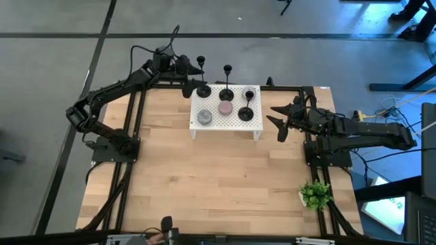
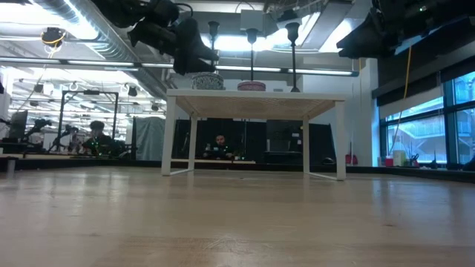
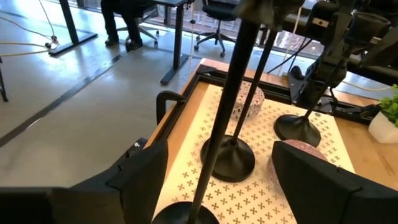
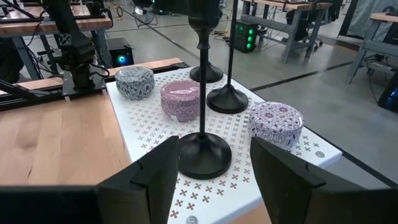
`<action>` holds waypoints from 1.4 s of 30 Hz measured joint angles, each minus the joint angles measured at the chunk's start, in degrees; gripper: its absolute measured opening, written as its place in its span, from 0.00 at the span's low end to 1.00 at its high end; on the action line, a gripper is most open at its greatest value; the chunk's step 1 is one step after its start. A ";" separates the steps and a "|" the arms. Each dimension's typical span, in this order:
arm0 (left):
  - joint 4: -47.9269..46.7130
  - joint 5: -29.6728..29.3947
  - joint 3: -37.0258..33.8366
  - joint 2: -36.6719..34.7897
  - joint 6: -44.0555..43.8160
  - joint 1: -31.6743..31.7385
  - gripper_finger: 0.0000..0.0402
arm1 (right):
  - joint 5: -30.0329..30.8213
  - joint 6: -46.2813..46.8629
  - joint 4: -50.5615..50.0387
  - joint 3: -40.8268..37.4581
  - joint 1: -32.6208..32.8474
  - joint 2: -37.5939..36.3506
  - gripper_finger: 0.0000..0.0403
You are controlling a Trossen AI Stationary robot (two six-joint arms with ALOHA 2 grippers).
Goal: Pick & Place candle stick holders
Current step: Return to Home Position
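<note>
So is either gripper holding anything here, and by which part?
Nothing is held. Left gripper, at the shelf's left end, and right gripper, off its right end, are both open; the candle stick holders stand free on it.

Holders on shelf — seemingly three

Robotics lab, workbenches, ceiling ducts

Candle stick holder just ahead of right gripper: black metal, smooth, slight sheen. Fingers matt, dark, plastic-looking. Shelf under the holder white, matt, cross-patterned. Table light wood, smooth, visible grain.
</note>
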 joint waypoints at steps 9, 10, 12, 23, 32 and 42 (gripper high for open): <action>-1.45 0.01 0.00 0.00 0.68 0.00 0.73 | 0.01 0.00 0.26 0.00 0.00 0.00 0.50; -2.01 -0.01 0.00 0.00 1.15 0.00 0.73 | 0.01 0.00 0.28 0.00 0.00 0.00 0.50; -3.34 -0.51 0.00 0.00 1.79 0.00 0.73 | 0.00 0.00 0.26 0.00 0.02 0.00 0.50; -5.34 -2.59 0.00 -0.22 6.23 -0.27 0.73 | -0.01 0.00 0.28 0.00 0.01 -0.01 0.50; -9.16 -3.38 0.00 -3.53 9.44 0.17 0.73 | -0.10 0.46 -0.35 0.00 0.02 -0.02 0.50; -13.85 -6.11 0.00 -8.46 10.51 0.17 0.73 | -0.57 0.92 -0.27 0.00 0.02 -0.01 0.50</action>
